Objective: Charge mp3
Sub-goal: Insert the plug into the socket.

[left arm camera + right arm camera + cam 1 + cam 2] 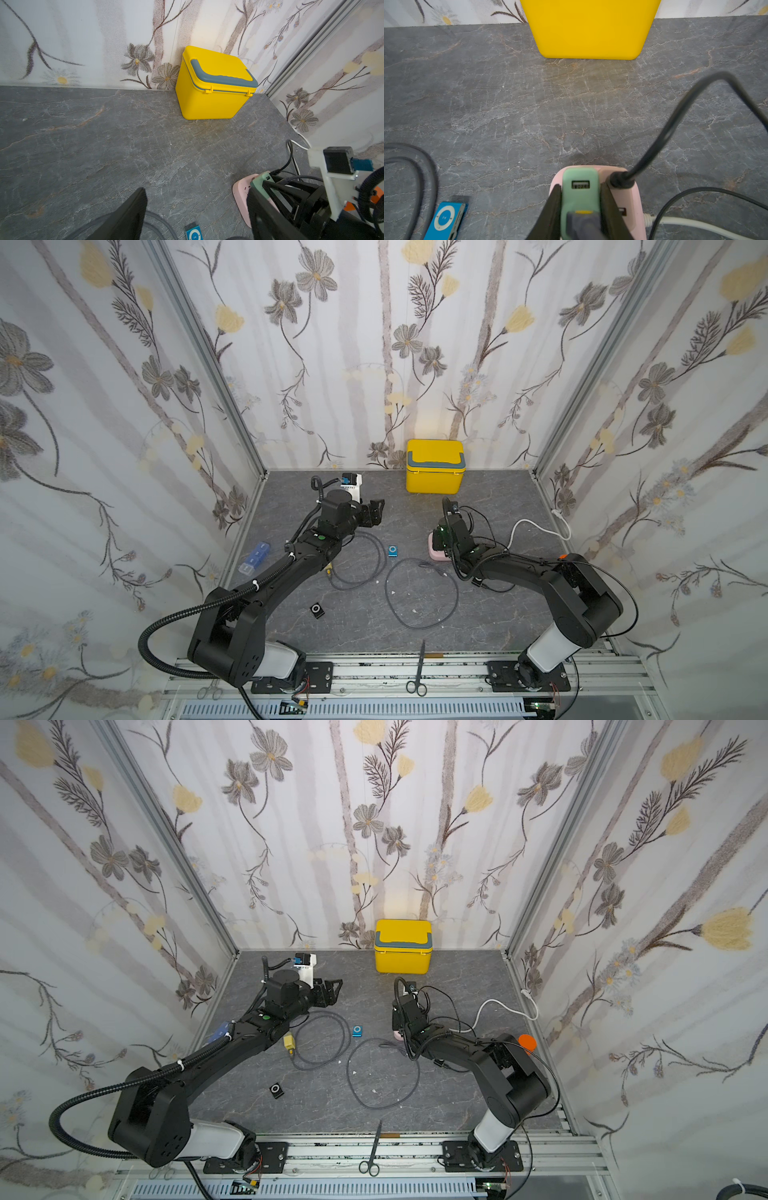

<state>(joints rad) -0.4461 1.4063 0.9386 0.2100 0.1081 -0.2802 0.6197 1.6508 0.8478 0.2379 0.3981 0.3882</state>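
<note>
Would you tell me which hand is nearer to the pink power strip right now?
Right. The right hand is closed on the green charger sitting on the pink power strip. The left hand is open, apart from it, beyond the blue music player.

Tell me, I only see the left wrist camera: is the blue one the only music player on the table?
Observer: No. A black mp3 player lies alone, closer to the front rail.
Operator: Is anything plugged into the green charger?
Observer: Yes. A grey plug sits in the green charger, and the right claw is shut on that charger.
Operator: Is there anything sharp around?
Observer: Scissors lie across that rail.
</note>
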